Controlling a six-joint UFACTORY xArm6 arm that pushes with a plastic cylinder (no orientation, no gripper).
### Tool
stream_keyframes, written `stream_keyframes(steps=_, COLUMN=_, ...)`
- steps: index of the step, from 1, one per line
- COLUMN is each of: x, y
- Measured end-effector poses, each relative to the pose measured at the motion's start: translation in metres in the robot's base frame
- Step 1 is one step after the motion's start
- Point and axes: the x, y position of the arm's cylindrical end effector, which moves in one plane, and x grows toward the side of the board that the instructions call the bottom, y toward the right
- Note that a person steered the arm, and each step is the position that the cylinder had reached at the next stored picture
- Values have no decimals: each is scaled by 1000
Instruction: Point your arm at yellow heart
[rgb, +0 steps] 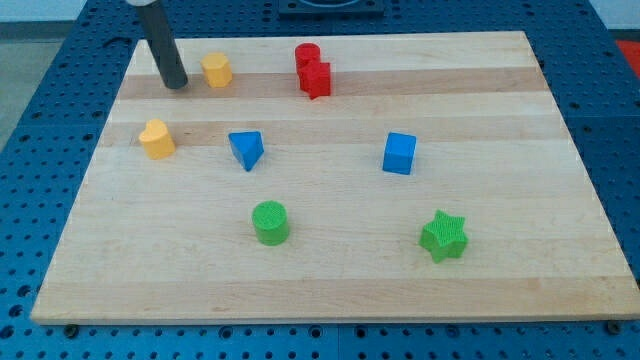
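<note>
The yellow heart (156, 139) lies near the left edge of the wooden board (330, 280). My tip (176, 85) rests on the board at the upper left. It is above the heart and a little to its right, with a gap between them. A yellow hexagon block (217, 70) sits just right of my tip.
A red cylinder (306, 56) and a red block (316, 79) touch at top centre. A blue triangle (246, 150) lies right of the heart. A blue cube (399, 153) is at centre right. A green cylinder (270, 222) and a green star (443, 236) lie lower down.
</note>
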Motion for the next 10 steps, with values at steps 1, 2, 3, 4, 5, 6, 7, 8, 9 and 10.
stream_keyframes(steps=1, x=-17, y=43)
stream_keyframes(steps=2, x=-23, y=95)
stream_keyframes(steps=3, x=-27, y=108)
stream_keyframes(steps=4, x=-13, y=41)
stream_keyframes(steps=5, x=23, y=-65)
stream_keyframes(steps=6, x=39, y=-88)
stream_keyframes(steps=7, x=57, y=-90)
stream_keyframes(steps=8, x=101, y=-89)
stream_keyframes(steps=9, x=160, y=-88)
stream_keyframes(steps=10, x=179, y=-46)
